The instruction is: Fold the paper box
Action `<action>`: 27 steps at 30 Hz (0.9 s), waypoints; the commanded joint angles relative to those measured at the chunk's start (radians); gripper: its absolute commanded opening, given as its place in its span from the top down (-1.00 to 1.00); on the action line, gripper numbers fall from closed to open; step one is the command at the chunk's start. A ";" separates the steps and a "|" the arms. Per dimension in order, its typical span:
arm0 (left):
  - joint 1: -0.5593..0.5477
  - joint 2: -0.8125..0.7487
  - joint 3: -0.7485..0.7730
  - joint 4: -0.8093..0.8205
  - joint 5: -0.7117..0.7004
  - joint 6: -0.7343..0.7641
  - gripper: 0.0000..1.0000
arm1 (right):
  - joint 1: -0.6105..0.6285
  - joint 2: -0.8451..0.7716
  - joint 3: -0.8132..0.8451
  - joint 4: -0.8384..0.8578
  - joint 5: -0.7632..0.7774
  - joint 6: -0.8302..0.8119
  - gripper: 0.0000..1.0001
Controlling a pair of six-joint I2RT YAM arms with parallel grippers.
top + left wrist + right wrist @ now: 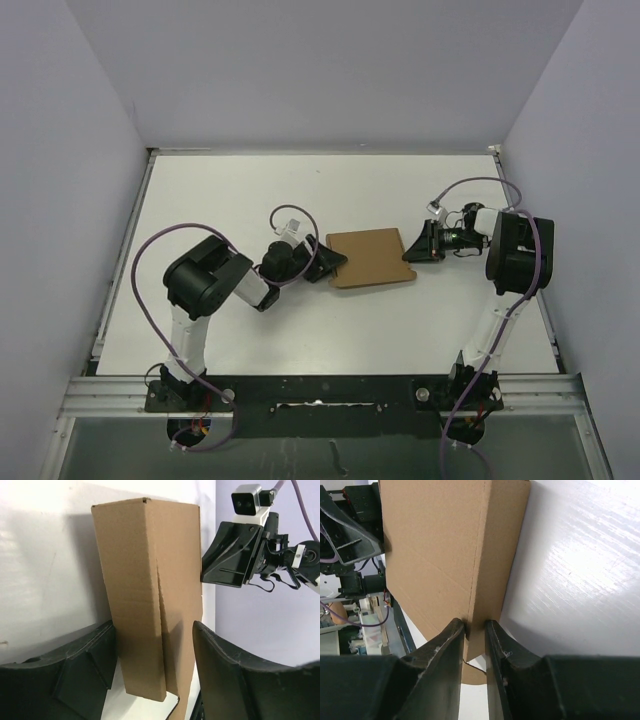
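Lying long-axis left-right, paper box (370, 258) is pinched by right hand (475, 627); left hand (154, 635) straddles it, grip unclear.

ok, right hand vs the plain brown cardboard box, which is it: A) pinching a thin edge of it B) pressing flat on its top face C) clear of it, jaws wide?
A: in the right wrist view the right hand has both fingers closed tight on a thin edge of the plain brown cardboard box.

The overhead camera looks down from behind on the whole table (220, 200). Both wrist cameras sit close, facing each other across the paper box (370, 258), shared by all views.
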 commanded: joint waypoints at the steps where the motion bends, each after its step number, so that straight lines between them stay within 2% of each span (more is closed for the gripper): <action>1: -0.028 0.025 -0.008 0.087 -0.025 -0.037 -0.08 | 0.020 0.031 0.002 0.016 0.103 -0.030 0.63; 6: -0.044 0.012 -0.016 0.114 -0.048 -0.067 0.14 | 0.022 0.026 0.003 0.014 0.093 -0.033 0.63; 10: -0.049 -0.010 -0.017 0.069 -0.068 -0.071 0.50 | 0.025 0.003 0.008 0.007 0.075 -0.048 0.57; 21: -0.035 -0.084 -0.060 0.007 -0.093 -0.112 0.59 | 0.003 -0.249 0.025 -0.002 0.091 -0.146 -0.10; 27: -0.018 -0.129 -0.071 -0.043 -0.093 -0.182 0.60 | 0.054 -0.490 -0.056 0.024 0.090 -0.344 -0.41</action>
